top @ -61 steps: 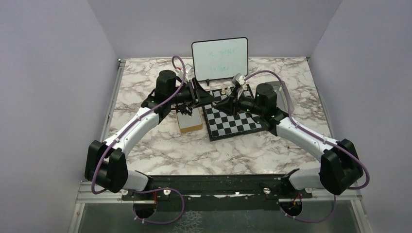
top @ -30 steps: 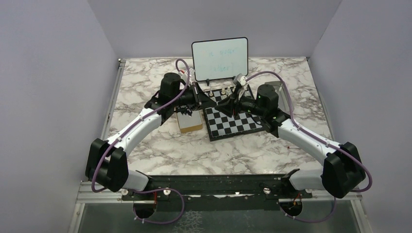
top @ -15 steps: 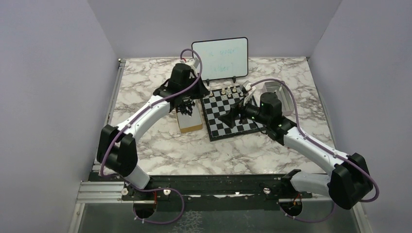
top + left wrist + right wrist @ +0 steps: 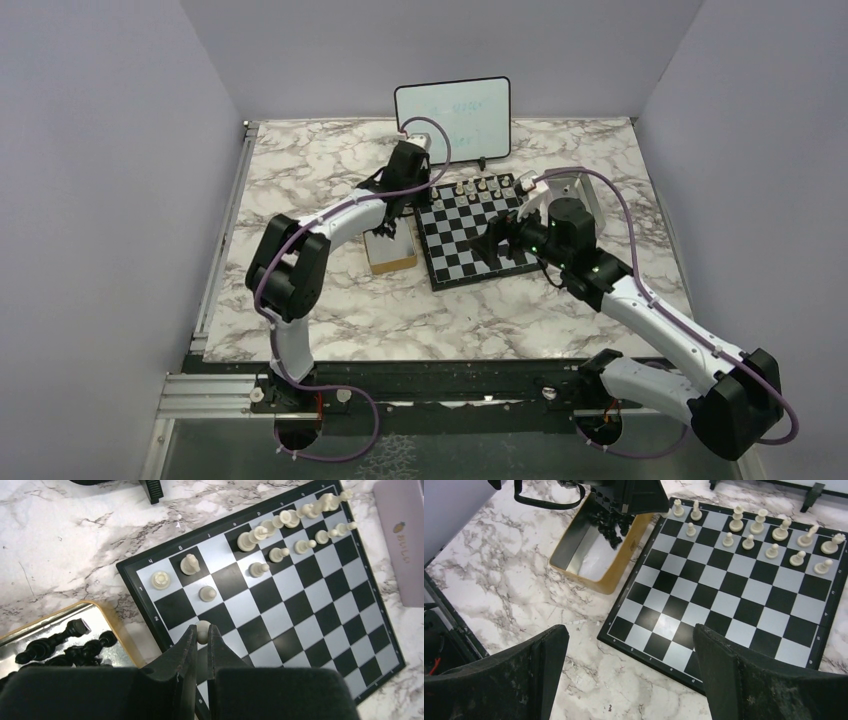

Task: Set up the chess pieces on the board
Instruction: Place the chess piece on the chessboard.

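Now that the right end effector point(image 4: 629, 642) has spread wide and backed off empty, the left end effector point(image 4: 201, 631), clenched on a pale pawn point(image 4: 202, 628), hangs over the far-left corner of the board point(image 4: 320, 605); the pawn row probably gets filled next.

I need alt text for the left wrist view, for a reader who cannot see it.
The left end effector is shut on a white pawn over the chessboard. Other white pieces stand in two rows along one edge; black pieces lie in a tin beside it.
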Robot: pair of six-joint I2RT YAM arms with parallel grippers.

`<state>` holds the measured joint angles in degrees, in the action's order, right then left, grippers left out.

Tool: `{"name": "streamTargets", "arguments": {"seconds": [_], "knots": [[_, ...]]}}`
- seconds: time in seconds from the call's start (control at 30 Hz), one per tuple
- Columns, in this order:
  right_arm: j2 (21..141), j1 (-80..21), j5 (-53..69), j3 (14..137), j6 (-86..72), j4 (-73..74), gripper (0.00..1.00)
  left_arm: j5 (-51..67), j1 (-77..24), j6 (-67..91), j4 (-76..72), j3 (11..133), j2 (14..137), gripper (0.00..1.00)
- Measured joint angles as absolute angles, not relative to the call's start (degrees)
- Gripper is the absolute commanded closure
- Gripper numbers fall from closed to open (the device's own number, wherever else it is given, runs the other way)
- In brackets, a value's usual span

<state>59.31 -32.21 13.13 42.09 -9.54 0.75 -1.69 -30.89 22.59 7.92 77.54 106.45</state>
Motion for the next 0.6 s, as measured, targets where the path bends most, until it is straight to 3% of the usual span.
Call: {"name": "streamTargets", "arguments": {"seconds": [0.6], "knots": [[58.8,-32.2,8.4,42.0,-10.1,4.9,0.0,-7.7,-32.0,21.3,4.1,79.1,115.2,0.9]]}}
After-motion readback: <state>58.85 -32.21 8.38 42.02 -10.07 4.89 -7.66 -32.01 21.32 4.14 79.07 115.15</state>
